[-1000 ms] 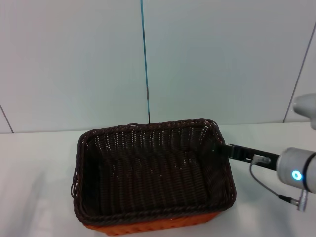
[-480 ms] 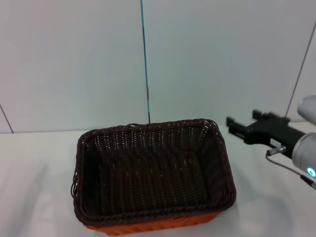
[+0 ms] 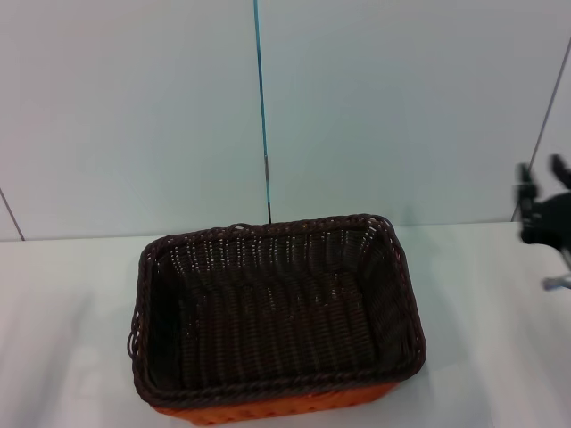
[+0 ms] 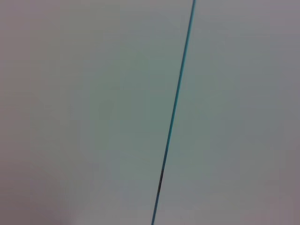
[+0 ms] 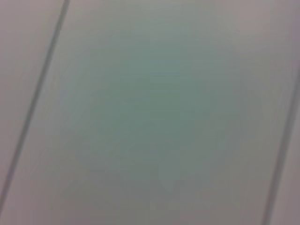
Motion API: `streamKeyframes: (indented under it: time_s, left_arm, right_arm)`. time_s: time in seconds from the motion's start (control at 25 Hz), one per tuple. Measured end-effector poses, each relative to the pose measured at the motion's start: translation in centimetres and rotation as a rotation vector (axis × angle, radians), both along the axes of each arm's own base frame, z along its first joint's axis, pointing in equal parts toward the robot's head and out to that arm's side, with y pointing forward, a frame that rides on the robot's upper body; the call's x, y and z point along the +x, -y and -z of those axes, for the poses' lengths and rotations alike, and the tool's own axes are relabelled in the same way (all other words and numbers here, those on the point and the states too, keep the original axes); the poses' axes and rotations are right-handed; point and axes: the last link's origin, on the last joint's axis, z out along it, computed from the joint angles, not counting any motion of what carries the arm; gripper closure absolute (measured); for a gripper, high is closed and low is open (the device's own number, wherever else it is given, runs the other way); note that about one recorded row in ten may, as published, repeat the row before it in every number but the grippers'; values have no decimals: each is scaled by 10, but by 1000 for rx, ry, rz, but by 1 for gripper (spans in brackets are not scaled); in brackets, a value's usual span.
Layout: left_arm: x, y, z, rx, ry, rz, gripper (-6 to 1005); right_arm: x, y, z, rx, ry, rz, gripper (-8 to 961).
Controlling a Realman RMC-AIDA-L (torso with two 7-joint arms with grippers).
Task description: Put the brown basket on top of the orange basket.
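Note:
In the head view the brown basket (image 3: 277, 308) sits nested in the orange basket (image 3: 268, 413), of which only a thin strip shows below the brown rim at the front. My right gripper (image 3: 541, 169) hangs at the far right edge, raised above the table and well clear of both baskets. Its fingers are open and hold nothing. My left gripper appears in no view. Both wrist views show only bare wall.
The baskets rest on a white table (image 3: 486, 294) near its front edge. A pale wall stands close behind, with a thin teal seam line (image 3: 261, 107) running down to the brown basket's far rim.
My right gripper has let go of the brown basket's right rim, then pulled up and away to the right edge. The baskets have stayed still.

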Motion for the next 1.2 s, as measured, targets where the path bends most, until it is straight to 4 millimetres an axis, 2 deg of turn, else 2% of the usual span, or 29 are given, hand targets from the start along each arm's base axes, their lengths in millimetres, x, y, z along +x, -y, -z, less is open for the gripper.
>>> streamKeyframes:
  time_s: [0.16, 0.24, 0.36, 0.48, 0.76, 0.96, 1.04, 1.2]
  left_arm:
    - [0, 5, 3, 22, 9, 24, 194]
    - [1, 7, 6, 27, 3, 42, 194]
    - [4, 11, 11, 32, -10, 76, 194]
    - [5, 14, 17, 37, -19, 100, 194]
    - [10, 20, 37, 18, -37, 160, 194]
    - [7, 29, 43, 35, -53, 192, 194]
    - [7, 32, 45, 34, -56, 199, 194]
    - [8, 36, 48, 27, -54, 202, 194]
  right_arm:
    - [18, 22, -6, 153, -65, -19, 614]
    - [30, 32, -12, 196, -160, -21, 691]
    - [51, 43, -20, 200, -296, -41, 793]
    - [64, 48, -19, 172, -318, -58, 888]
    - [84, 53, -4, 88, -237, 13, 885]
    - [102, 55, 1, 32, -219, 100, 883]
    - [106, 58, 2, -8, -202, 117, 883]
    - [97, 64, 3, -109, -125, 104, 883]
